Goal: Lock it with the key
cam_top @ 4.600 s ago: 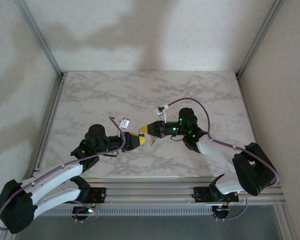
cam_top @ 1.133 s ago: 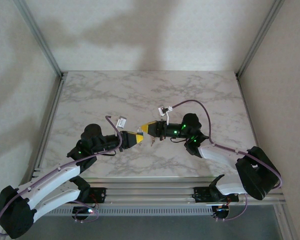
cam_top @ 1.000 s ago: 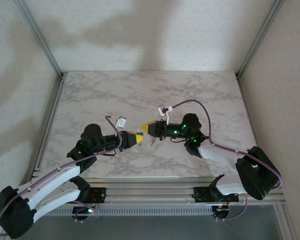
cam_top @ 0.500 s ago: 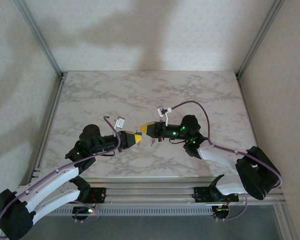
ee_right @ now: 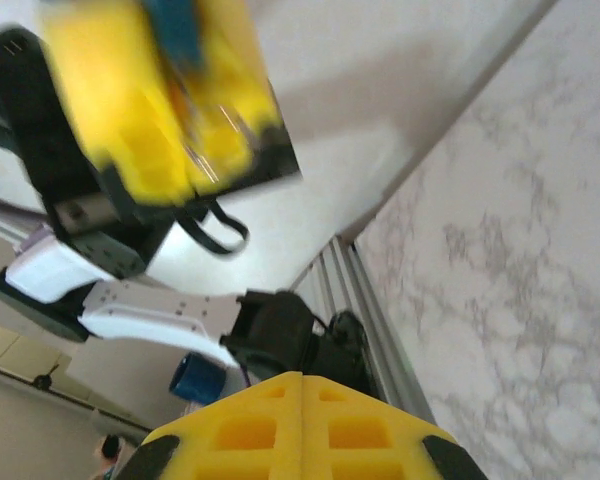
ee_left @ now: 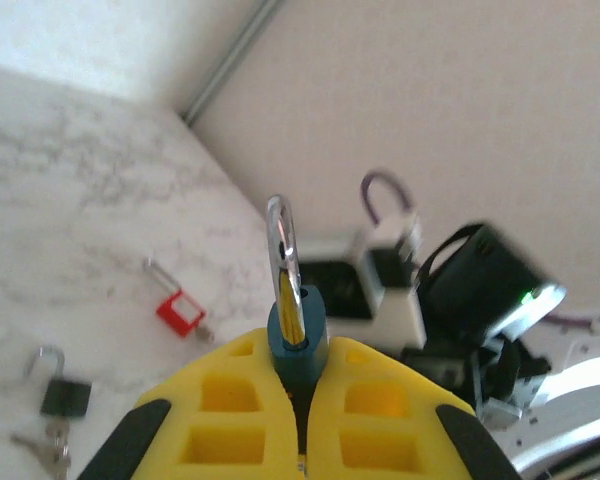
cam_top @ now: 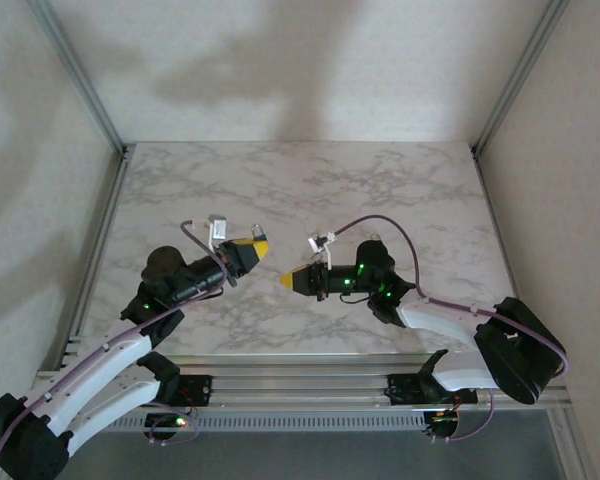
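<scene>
So the marble surface (cam_top: 310, 190) has both arms hovering around its middle, closer to the near edge. The left end effector (cam_top: 252, 246) is clamped on a teal padlock (ee_left: 294, 330), silver shackle sticking straight up out of the yellow fingers. The right end effector (cam_top: 290, 281) is pinched closed, and I can't see anything in it. A red padlock (ee_left: 179, 312) and a black padlock (ee_left: 58, 396) lie apart on the surface. The black one's shackle is open, with keys (ee_left: 35, 447) right beside it.
</scene>
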`<move>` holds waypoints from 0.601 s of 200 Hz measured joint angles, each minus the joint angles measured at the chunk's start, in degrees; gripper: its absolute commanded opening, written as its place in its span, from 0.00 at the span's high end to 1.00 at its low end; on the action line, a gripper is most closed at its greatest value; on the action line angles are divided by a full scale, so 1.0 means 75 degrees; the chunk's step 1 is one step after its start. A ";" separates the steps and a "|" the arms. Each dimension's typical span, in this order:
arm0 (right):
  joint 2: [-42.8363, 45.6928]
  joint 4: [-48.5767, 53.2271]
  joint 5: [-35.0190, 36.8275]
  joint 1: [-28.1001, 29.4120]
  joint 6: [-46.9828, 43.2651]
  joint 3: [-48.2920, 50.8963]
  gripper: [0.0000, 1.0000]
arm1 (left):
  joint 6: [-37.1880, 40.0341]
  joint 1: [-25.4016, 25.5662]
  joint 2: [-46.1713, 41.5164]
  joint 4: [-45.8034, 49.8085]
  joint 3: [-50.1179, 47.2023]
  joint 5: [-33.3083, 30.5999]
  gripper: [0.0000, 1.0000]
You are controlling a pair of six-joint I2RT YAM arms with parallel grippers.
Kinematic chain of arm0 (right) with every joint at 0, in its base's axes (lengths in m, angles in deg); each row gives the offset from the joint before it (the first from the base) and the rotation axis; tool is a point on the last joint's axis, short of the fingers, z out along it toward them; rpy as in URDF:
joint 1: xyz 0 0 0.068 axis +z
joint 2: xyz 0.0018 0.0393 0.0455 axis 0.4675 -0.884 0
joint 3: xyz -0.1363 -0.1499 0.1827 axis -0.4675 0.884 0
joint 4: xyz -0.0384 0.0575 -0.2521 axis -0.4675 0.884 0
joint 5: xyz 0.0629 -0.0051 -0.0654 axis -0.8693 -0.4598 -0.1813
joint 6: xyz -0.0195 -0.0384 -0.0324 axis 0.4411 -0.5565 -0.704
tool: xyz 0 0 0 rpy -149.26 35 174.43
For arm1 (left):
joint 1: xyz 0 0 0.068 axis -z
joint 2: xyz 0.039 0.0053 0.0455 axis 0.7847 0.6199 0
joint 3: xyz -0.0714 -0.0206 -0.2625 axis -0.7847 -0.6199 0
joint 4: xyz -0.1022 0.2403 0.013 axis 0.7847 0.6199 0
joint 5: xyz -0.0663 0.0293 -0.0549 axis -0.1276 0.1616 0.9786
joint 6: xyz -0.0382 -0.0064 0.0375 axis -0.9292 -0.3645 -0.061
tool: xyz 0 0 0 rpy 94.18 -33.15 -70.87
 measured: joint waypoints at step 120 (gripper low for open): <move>0.2570 0.3075 0.1614 -0.0274 -0.1629 -0.0099 0.28 | 0.0274 0.0000 0.0903 0.1454 0.0734 0.0318 1.00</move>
